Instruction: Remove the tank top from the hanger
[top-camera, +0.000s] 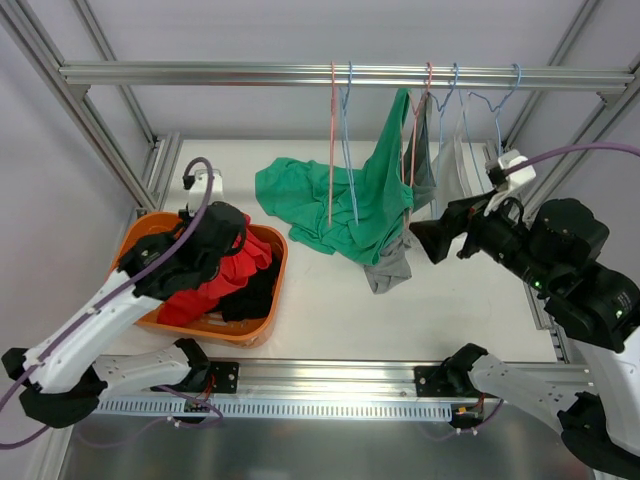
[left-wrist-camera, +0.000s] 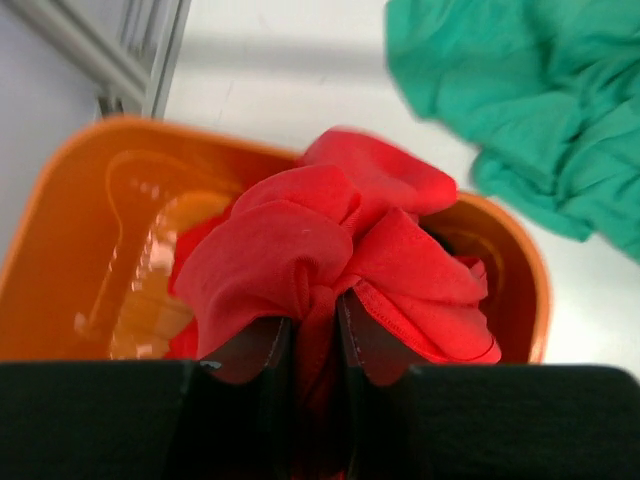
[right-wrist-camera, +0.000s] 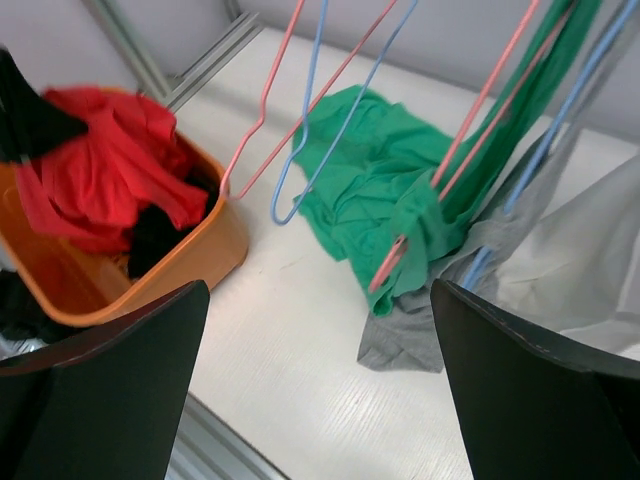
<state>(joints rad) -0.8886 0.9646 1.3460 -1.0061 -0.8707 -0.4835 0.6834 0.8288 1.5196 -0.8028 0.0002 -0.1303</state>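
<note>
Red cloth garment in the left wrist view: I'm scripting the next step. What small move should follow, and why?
Probably open the left gripper: its fingers pinch the red cloth garment directly over the orange plastic basket, so releasing should drop it in.

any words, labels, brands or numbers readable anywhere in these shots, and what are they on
None: no text can be read in any of the three views.
The orange basket, red garment, green garment and hangers show no lettering, label or logo.
</note>
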